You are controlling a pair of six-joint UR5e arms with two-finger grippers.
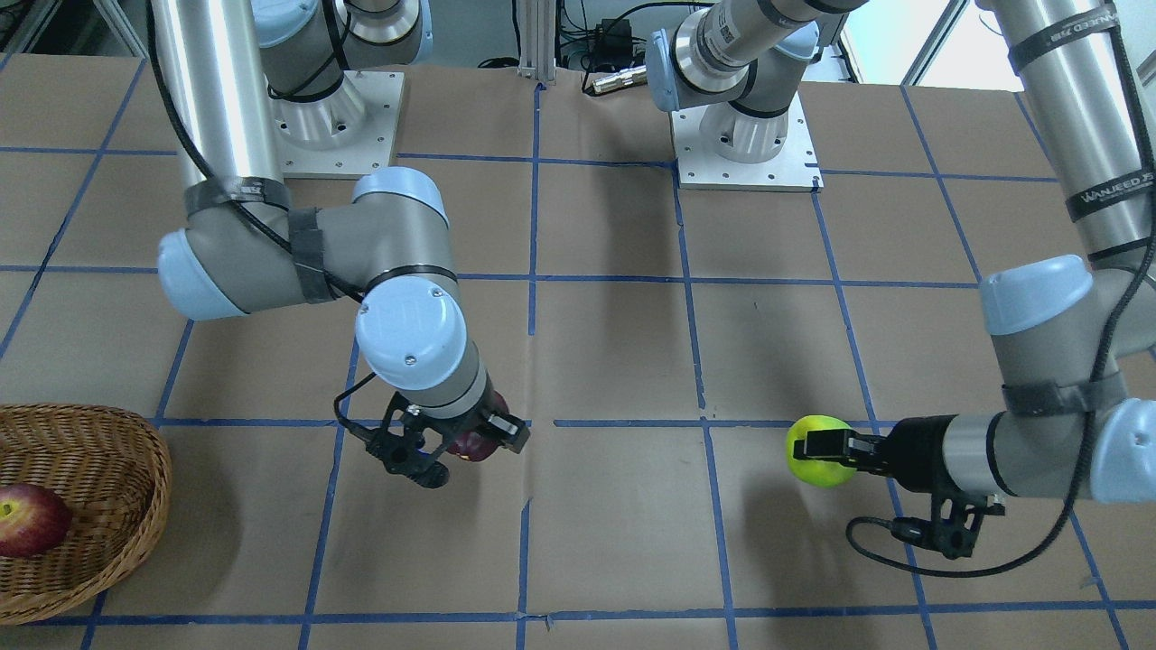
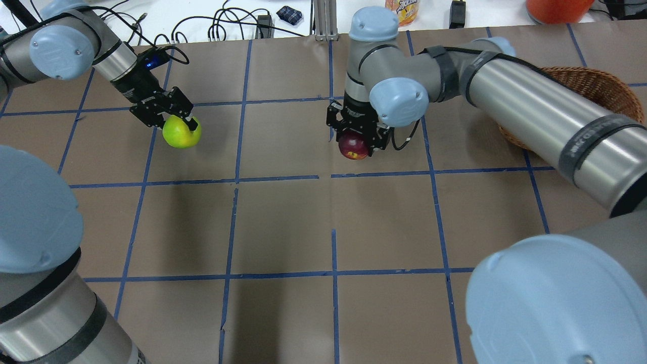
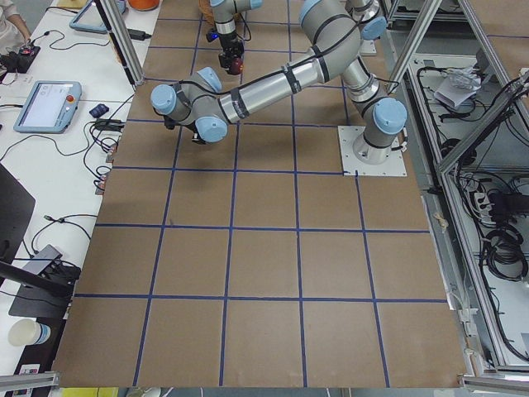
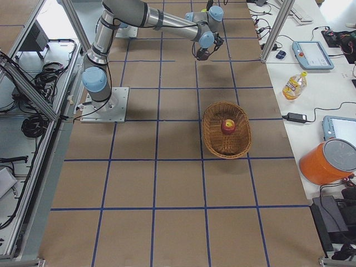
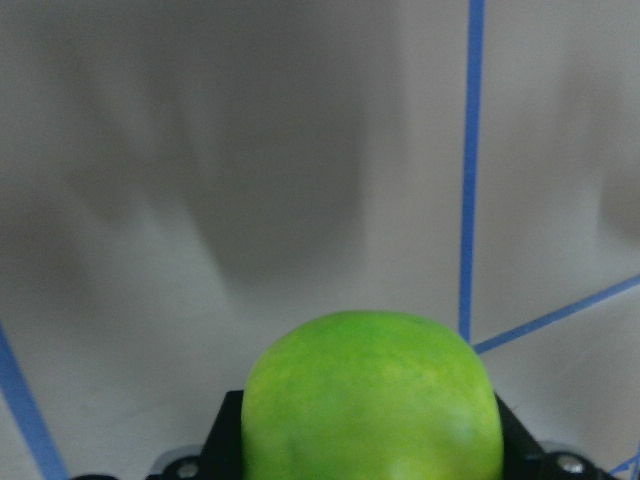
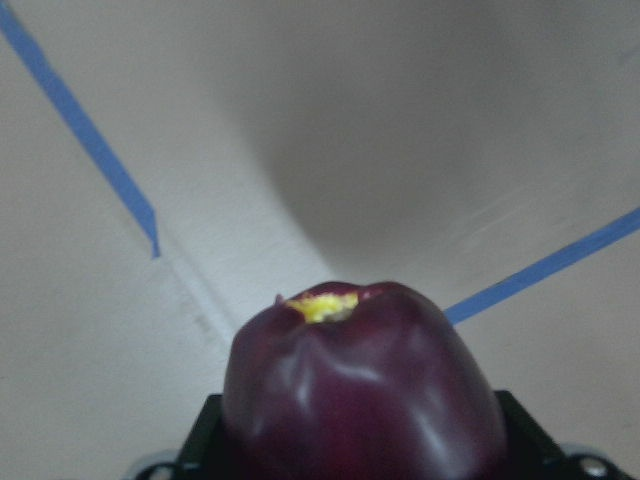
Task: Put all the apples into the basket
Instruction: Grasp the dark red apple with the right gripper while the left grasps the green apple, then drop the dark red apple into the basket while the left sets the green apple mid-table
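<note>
Mostly, the two held apples show only in part:

- The left tool (image 2: pixel 178 120) is clamped on the yellow-green apple (image 2: pixel 181 132) over the tabletop (image 2: pixel 283 227), well apart from the basket (image 1: pixel 155 469). In the left wrist view the bottom of this apple is cut off by the frame edge, and only slivers of the dark fingers flank it.
- No stem hollow shows on the yellow-green apple, so which way its core axis runs cannot be told.
- The right tool (image 2: pixel 358 137) points down and grips the dark maroon apple (image 2: pixel 353 146) near the middle of the tabletop. From the front this apple is largely hidden under the wrist and fingers.
- A yellowish hollow on the maroon apple faces away from the tool's palm (stem or blossom end is unclear), so its core axis lies roughly along the tool's reach.
- Both held apples clear the tabletop.
- The red apple (image 4: pixel 228 125) lies inside the basket. In the front view both are cut off by the frame's left edge, and its yellow-green hollow faces mostly up.
- In the overhead view the right arm hides most of the basket.
</note>
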